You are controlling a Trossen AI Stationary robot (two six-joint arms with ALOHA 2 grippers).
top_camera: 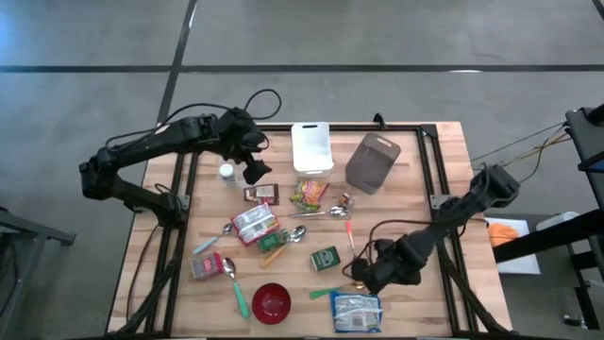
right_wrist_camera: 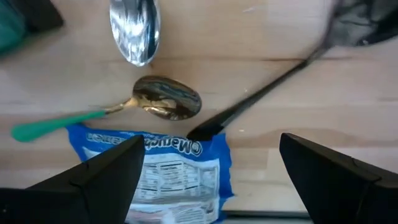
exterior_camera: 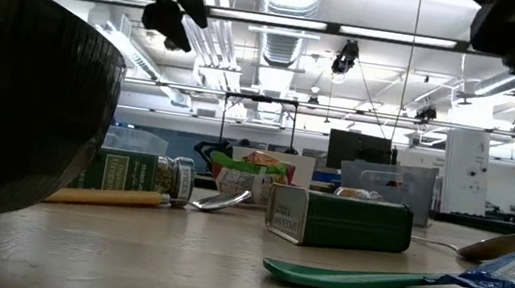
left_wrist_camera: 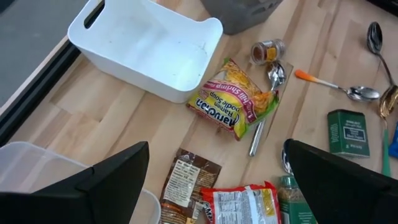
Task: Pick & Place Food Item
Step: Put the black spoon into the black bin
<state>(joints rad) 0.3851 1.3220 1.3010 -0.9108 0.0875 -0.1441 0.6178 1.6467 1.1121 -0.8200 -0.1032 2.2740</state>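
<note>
A blue noodle packet [top_camera: 357, 312] [right_wrist_camera: 155, 174] lies flat at the table's near edge. My right gripper [top_camera: 375, 276] [right_wrist_camera: 211, 180] hovers open just above it, pointing down, one finger over the packet's far end and the other out past its right edge, without touching. Beside the packet lie a green-handled spoon [right_wrist_camera: 163, 102] and a silver spoon [right_wrist_camera: 135, 28]. My left gripper [top_camera: 253, 170] [left_wrist_camera: 214, 180] waits open above the table's far left, over a brown packet [left_wrist_camera: 186, 183] and a red packet [left_wrist_camera: 242, 205]. A yellow-pink ramen packet [left_wrist_camera: 233, 99] lies next to the white bin [top_camera: 311, 148].
A grey container [top_camera: 373, 162] stands at the far right next to the white bin. A green tin [top_camera: 325, 258], a red bowl [top_camera: 272, 302], several spoons, a spice jar [left_wrist_camera: 267, 51] and more packets are spread over the middle. A black cable [right_wrist_camera: 261, 93] runs by the right gripper.
</note>
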